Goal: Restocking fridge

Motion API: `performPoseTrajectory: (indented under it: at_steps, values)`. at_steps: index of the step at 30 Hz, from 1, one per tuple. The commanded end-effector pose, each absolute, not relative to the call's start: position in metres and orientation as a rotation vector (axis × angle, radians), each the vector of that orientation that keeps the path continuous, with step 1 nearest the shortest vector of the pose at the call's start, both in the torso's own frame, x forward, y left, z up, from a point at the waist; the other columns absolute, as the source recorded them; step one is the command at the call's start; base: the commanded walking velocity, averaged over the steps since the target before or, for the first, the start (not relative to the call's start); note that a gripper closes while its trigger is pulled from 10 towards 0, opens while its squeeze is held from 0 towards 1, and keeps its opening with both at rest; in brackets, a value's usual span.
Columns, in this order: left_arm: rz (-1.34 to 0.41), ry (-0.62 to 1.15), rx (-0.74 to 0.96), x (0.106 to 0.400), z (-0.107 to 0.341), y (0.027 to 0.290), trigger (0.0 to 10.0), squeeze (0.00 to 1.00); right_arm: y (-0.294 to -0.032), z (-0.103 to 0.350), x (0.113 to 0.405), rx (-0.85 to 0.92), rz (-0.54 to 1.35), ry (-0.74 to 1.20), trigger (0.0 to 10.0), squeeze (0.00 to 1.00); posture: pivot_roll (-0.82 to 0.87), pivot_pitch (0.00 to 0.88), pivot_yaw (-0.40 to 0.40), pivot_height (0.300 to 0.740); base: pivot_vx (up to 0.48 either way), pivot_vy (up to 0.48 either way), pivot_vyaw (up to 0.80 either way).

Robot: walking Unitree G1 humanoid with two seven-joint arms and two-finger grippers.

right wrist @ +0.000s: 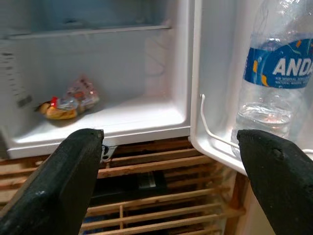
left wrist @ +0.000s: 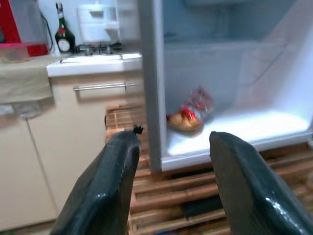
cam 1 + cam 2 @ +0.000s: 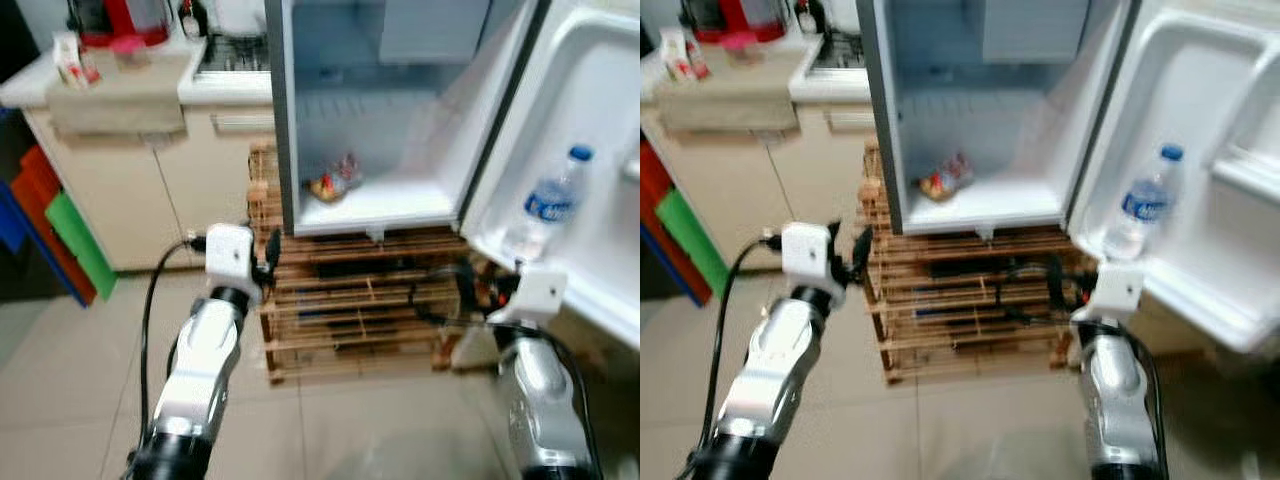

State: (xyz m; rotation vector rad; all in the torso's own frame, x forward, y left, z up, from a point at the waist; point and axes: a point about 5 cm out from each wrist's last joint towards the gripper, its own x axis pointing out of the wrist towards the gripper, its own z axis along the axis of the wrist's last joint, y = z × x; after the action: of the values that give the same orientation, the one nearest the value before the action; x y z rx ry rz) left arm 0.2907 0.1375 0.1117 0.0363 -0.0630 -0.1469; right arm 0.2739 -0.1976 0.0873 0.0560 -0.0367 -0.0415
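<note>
Both grippers were spread and empty before the open fridge (image 3: 400, 215), which stood on a wooden slatted rack (image 3: 340, 310). Ahead of the left gripper (image 2: 171, 181), a wrapped snack bag (image 2: 188, 115) lay on the fridge floor. Just beyond the right gripper (image 1: 171, 181), toward its right finger, a water bottle (image 1: 274, 83) stood upright in the door shelf (image 1: 215, 142).

One fridge (image 3: 380, 120) stands with its door open. One water bottle (image 3: 548, 205) sits in the fridge door. One bag of food (image 3: 335, 182) lies inside the fridge. One wooden rack (image 3: 350, 300) sits under the fridge
</note>
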Motion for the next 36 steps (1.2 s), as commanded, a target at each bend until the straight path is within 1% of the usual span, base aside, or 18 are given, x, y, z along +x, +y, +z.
performPoseTrajectory:
  at_steps: [1, 6, 8, 11, 12, 14, 20, 22, 25, 26, 28, 30, 34, 35, 36]
  values:
    - [-0.194, -0.067, 0.035, 0.292, 0.114, 0.126, 10.0, 0.0, -0.204, 0.083, 0.27, 0.044, -0.063, -0.013, 10.0, 0.0, -0.08, 0.0, 0.043, 0.74, 0.0, -0.454, 0.0]
    - [-0.189, -0.061, 0.023, 0.293, 0.113, 0.126, 10.0, 0.0, -0.203, 0.08, 0.269, 0.048, -0.053, -0.001, 10.0, 0.0, -0.09, 0.0, 0.047, 0.74, 0.0, -0.446, 0.0]
    - [-0.183, -0.062, 0.019, 0.294, 0.113, 0.125, 10.0, 0.0, -0.202, 0.08, 0.268, 0.048, -0.035, 0.001, 10.0, 0.0, -0.09, 0.0, 0.048, 0.74, 0.247, -0.409, 0.0]
    - [-0.171, -0.062, 0.018, 0.295, 0.113, 0.126, 10.0, 0.0, -0.197, 0.077, 0.267, 0.046, 0.02, 0.021, 10.0, 0.0, -0.09, 0.0, 0.047, 0.74, 0.28, -0.385, 0.0]
    - [-0.158, -0.057, 0.021, 0.295, 0.113, 0.126, 10.0, 0.0, -0.193, 0.071, 0.264, 0.044, 0.075, 0.055, 10.0, 0.0, -0.09, 0.0, 0.049, 0.74, 0.33, -0.345, 0.0]
    - [-0.155, -0.052, 0.017, 0.296, 0.113, 0.126, 10.0, 0.0, -0.192, 0.068, 0.263, 0.04, 0.095, 0.071, 10.0, 0.0, -0.09, 0.0, 0.049, 0.74, 0.39, -0.277, 0.0]
    - [-0.134, -0.038, 0.022, 0.3, 0.111, 0.131, 10.0, 0.0, -0.204, 0.048, 0.255, -0.005, 0.07, 0.17, 10.0, 0.0, -0.1, 0.0, 0.05, 0.74, 0.442, 0.0, 0.0]
    - [-0.099, -0.035, 0.028, 0.302, 0.11, 0.135, 10.0, 0.0, -0.214, 0.023, 0.247, -0.046, 0.046, 0.349, 10.0, 0.0, -0.1, 0.0, 0.05, 0.74, 0.0, 0.0, 0.0]
    - [-0.104, -0.024, 0.033, 0.302, 0.108, 0.135, 10.0, 0.0, -0.215, 0.005, 0.238, -0.098, 0.115, 0.487, 10.0, 0.0, -0.1, 0.0, 0.049, 0.74, 0.0, 0.0, 0.0]
    - [-0.1, -0.013, 0.028, 0.301, 0.106, 0.135, 10.0, 0.0, -0.221, -0.005, 0.23, -0.115, 0.128, 0.572, 10.0, 0.0, -0.1, 0.0, 0.05, 0.74, 0.0, 0.0, 0.0]
    - [-0.099, -0.009, 0.025, 0.301, 0.106, 0.136, 10.0, 0.0, -0.225, -0.008, 0.228, -0.129, 0.127, 0.602, 10.0, 0.0, -0.1, 0.0, 0.049, 0.74, 0.0, 0.0, 0.0]
    - [-0.089, 0.008, 0.028, 0.302, 0.102, 0.138, 10.0, 0.0, -0.235, -0.016, 0.222, -0.153, 0.107, 0.67, 10.0, 0.0, -0.1, 0.0, 0.047, 0.74, 0.0, 0.0, 0.0]
    - [-0.064, 0.112, 0.063, 0.307, 0.087, 0.147, 10.0, 0.0, -0.279, -0.023, 0.214, -0.233, -0.158, 0.794, 10.0, 0.0, -0.09, 0.0, 0.043, 0.74, 0.0, 0.0, 0.0]
    - [-0.064, 0.112, 0.063, 0.307, 0.087, 0.147, 10.0, 0.0, -0.279, -0.023, 0.214, -0.233, -0.158, 0.794, 10.0, 0.0, -0.09, 0.0, 0.043, 0.74, 0.0, 0.0, 0.0]
    - [-0.058, 0.133, 0.063, 0.307, 0.083, 0.148, 10.0, 0.0, -0.288, -0.022, 0.213, -0.244, -0.207, 0.808, 10.0, 0.0, -0.09, 0.0, 0.043, 0.74, 0.0, 0.0, 0.0]
